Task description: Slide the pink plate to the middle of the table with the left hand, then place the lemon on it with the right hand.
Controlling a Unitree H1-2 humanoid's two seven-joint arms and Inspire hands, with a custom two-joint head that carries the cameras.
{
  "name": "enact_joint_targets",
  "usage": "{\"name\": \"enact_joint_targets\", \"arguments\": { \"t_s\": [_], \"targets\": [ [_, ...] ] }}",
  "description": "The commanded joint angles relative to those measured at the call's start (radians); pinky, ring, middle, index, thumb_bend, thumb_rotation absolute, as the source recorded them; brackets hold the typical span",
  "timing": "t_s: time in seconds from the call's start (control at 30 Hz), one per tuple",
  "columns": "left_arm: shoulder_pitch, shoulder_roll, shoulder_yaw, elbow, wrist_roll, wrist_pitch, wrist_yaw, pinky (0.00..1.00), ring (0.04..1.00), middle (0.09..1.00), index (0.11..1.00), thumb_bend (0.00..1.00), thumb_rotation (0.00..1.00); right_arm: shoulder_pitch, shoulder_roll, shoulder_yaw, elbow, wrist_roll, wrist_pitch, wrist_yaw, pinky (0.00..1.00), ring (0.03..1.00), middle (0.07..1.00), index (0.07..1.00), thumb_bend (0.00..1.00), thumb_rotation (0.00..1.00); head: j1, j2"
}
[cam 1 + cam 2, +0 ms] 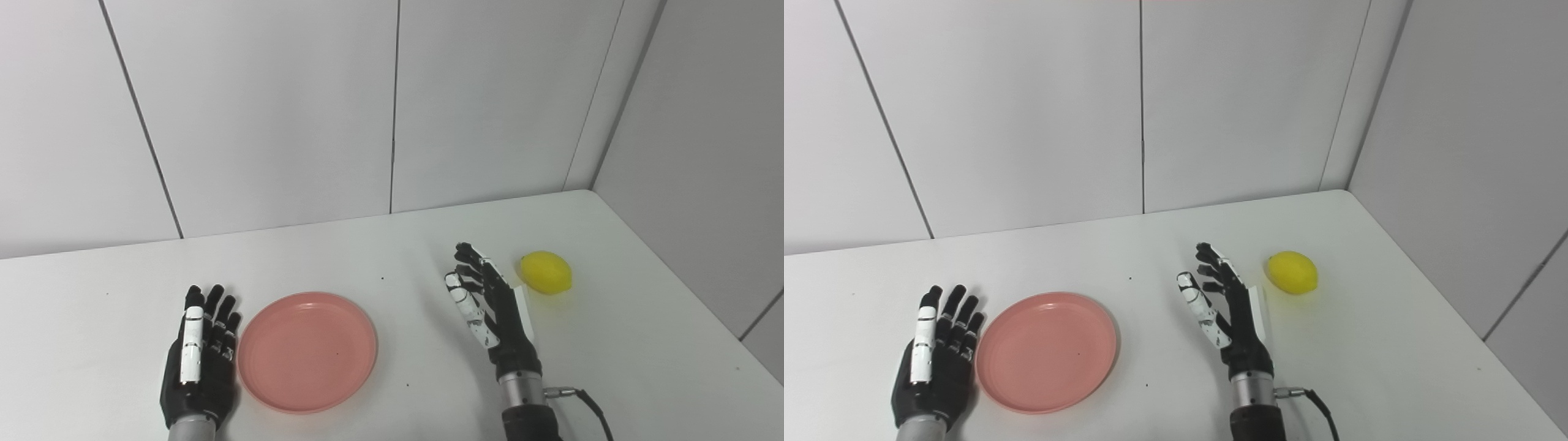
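Left hand [201,358] empty, fingers spread, just beside the pink plate [307,350] left of table centre: looks light, rigid, slick, so push its left rim; right hand [490,309] empty, near the firm, roll-prone lemon [546,272].

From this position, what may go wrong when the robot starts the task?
1. The left robot hand is open beside the pink plate; the shallow rim may slip under its fingers, so the plate may turn instead of sliding.
2. The lemon is rounded and lies near the table corner; a poor touch from the open right robot hand may roll it away.
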Motion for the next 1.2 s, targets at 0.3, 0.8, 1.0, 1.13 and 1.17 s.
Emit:
{"name": "enact_joint_targets", "arguments": {
  "t_s": [0.3,0.8,1.0,1.13,1.17],
  "targets": [
    [-0.009,-0.02,-0.011,0.008,0.008,0.006,-0.002,1.0,0.962,0.944,1.0,0.5,0.57,-0.11,-0.141,0.051,-0.052,-0.257,0.079,0.011,0.65,0.743,0.772,0.743,0.76,0.91,-0.001,-0.007],
    [-0.001,-0.019,-0.012,0.007,0.003,0.013,-0.004,1.0,0.957,0.932,1.0,0.5,0.56,-0.192,-0.349,0.109,0.024,-0.558,0.072,-0.036,0.74,0.737,0.756,0.721,0.79,0.89,-0.01,-0.008],
    [0.0,-0.016,-0.015,0.01,0.005,0.01,-0.008,1.0,0.959,0.932,1.0,0.49,0.56,-0.205,-0.381,0.082,0.024,-0.611,0.136,0.006,0.74,0.739,0.764,0.726,0.82,0.92,-0.01,-0.01],
    [0.001,-0.018,-0.013,0.01,0.001,0.012,-0.008,1.0,0.956,0.924,1.0,0.5,0.55,-0.215,-0.401,0.062,0.046,-0.612,0.138,-0.006,0.72,0.742,0.764,0.719,0.81,0.88,-0.011,-0.01],
    [0.001,-0.018,-0.012,0.01,0.0,0.013,-0.008,1.0,0.955,0.923,1.0,0.5,0.55,-0.218,-0.405,0.059,0.052,-0.615,0.138,-0.008,0.72,0.743,0.765,0.719,0.81,0.88,-0.011,-0.01]
  ]
}}
